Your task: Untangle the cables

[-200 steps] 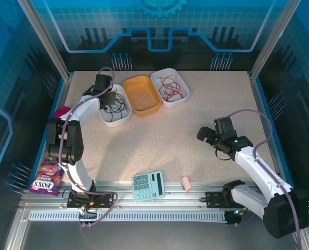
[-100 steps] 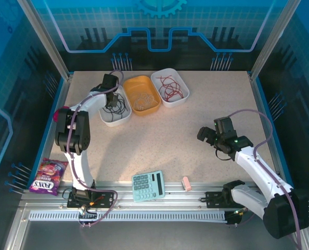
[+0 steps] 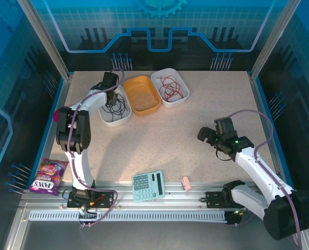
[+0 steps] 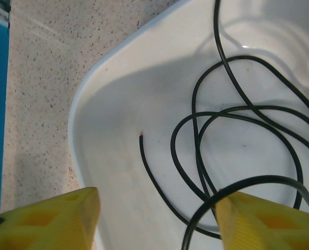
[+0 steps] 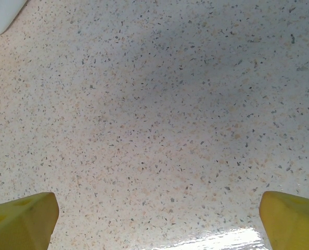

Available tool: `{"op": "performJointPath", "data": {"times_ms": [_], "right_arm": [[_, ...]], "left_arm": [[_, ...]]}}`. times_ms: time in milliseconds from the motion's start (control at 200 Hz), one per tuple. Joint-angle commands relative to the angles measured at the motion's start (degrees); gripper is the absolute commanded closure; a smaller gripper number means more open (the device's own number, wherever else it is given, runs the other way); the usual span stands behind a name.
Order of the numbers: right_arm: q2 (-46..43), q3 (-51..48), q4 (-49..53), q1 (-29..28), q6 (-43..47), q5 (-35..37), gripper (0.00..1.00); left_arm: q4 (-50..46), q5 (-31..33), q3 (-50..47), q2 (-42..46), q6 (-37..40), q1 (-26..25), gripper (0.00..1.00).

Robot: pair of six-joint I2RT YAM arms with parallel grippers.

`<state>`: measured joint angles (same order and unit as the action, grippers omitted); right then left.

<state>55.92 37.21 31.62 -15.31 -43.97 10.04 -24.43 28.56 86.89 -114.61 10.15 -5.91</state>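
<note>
– Black thin cables [image 4: 237,130] coil in the white oval plastic tray [image 4: 107,104]. The left gripper [image 4: 157,211] hangs over them, yellow fingers spread, gripping nothing. The wrist view catches one loose cut end.

– From above: thin red cables [image 3: 170,87] in a second white tray [image 3: 181,78], and a purple sweet bag [image 3: 46,177] reading FOX'S. The right gripper [image 5: 157,213] gapes wide over the speckled table [image 5: 170,104].

**Bystander items on the bench**

Speckled table [image 3: 159,140] — three trays in a row at the far side. White tray [image 3: 115,124] on the left, orange tray [image 3: 136,83] in the middle, second white tray [image 3: 170,71] on the right, each just beside the next. Near edge: teal calculator [image 3: 148,186], keys up, with a small pink eraser [image 3: 186,183] near its right. Purple candy bag [image 3: 46,177] (lettering reads FOX'S) lies on the table's near left corner.
</note>
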Motion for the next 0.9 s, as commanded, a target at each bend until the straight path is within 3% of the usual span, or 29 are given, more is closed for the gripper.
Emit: {"op": "performJointPath", "data": {"times_ms": [0, 140, 355, 505, 590, 640, 700, 836, 896], "right_arm": [[-0.6, 0.5, 0.9, 0.3, -0.6, 0.7, 0.00], [-0.3, 0.4, 0.6, 0.3, -0.6, 0.4, 0.00], [-0.5, 0.2, 0.8, 0.3, -0.5, 0.8, 0.00], [-0.5, 0.1, 0.7, 0.3, -0.4, 0.9, 0.00], [-0.4, 0.1, 0.6, 0.3, -0.4, 0.9, 0.00], [-0.4, 0.1, 0.6, 0.2, -0.4, 0.9, 0.00], [-0.3, 0.0, 0.5, 0.3, -0.4, 0.9, 0.00], [0.2, 0.1, -0.1, 0.3, -0.5, 0.4, 0.00], [0.5, 0.1, -0.4, 0.3, -0.5, 0.1, 0.00]], "left_arm": [[-1.1, 1.4, 1.6, 3.6, -1.1, -0.3, 0.34], [-1.8, 3.5, 2.3, 4.7, -2.0, -0.1, 0.23], [-2.8, 1.8, 3.6, 6.9, -4.8, 1.0, 0.21], [-4.4, 2.4, 5.6, 6.4, -4.6, 1.8, 0.34], [-4.9, 1.9, 6.6, 5.9, -4.5, 2.3, 0.36], [-5.0, 0.8, 7.0, 5.7, -4.2, 2.5, 0.40], [-5.2, -0.6, 7.5, 5.3, -4.1, 2.5, 0.54], [-5.7, -6.0, 7.9, 4.0, -4.5, 2.4, 0.56], [-5.9, -8.3, 7.7, 3.2, -5.1, 2.3, 0.63]]}}
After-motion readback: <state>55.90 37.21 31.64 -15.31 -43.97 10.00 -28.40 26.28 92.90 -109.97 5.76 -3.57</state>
